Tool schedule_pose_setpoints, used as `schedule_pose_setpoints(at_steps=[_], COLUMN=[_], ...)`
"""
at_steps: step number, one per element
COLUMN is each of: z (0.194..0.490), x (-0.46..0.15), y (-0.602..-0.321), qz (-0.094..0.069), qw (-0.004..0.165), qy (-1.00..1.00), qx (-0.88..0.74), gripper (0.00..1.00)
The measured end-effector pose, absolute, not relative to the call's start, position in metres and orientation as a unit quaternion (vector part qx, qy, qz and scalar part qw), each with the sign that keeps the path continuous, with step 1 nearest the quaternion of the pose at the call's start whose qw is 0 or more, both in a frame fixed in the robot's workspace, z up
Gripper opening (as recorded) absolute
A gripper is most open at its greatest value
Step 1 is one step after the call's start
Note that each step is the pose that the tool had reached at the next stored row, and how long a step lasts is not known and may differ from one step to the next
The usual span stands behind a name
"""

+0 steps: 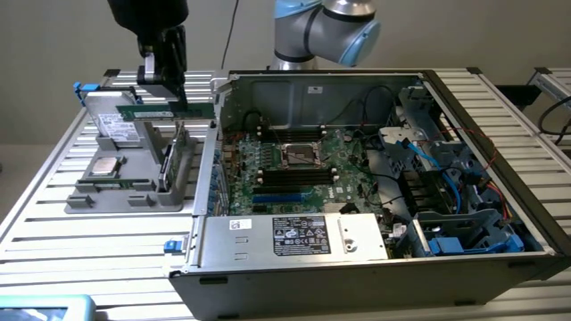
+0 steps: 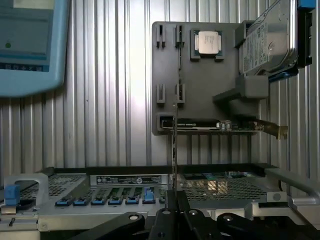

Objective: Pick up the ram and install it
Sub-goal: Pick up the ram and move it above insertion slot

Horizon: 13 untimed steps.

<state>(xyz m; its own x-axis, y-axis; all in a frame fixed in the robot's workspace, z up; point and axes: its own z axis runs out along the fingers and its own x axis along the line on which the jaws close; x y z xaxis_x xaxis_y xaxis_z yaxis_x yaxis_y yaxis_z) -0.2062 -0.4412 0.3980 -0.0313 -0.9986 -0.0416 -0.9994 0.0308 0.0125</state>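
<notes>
1. A blue device with a screen lies at the near corner of the slatted metal table, on the exterior view's left.
2. An open computer case lies on its side over the middle and the exterior view's right of the table. A labelled metal box lies at its near edge.
3. Inside the case lies the green motherboard, with long black slots running across it.
4. A gray holder sits on the table just beside the case's wall, on the exterior view's left. It carries a square silver processor chip and, toward the far edge, a tilted hard drive.
5. The gripper hangs over the holder, close to the case's wall on the exterior view's left. Its jaws are clamped almost together on the ram.
6. The ram is held on its long edge, level, above the holder and close to the case's wall. From the wrist it appears edge-on as a thin line.
7. The robot arm stands behind the case at the far edge.
</notes>
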Motion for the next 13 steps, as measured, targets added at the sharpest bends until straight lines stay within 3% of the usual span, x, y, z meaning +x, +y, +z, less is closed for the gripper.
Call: schedule_pose_setpoints(at_steps=[13], z=[0.398], x=[-0.143], y=[-0.441], qz=[0.019], qw=[0.011], qy=[0.718], qx=[-0.696], gripper=[0.12])
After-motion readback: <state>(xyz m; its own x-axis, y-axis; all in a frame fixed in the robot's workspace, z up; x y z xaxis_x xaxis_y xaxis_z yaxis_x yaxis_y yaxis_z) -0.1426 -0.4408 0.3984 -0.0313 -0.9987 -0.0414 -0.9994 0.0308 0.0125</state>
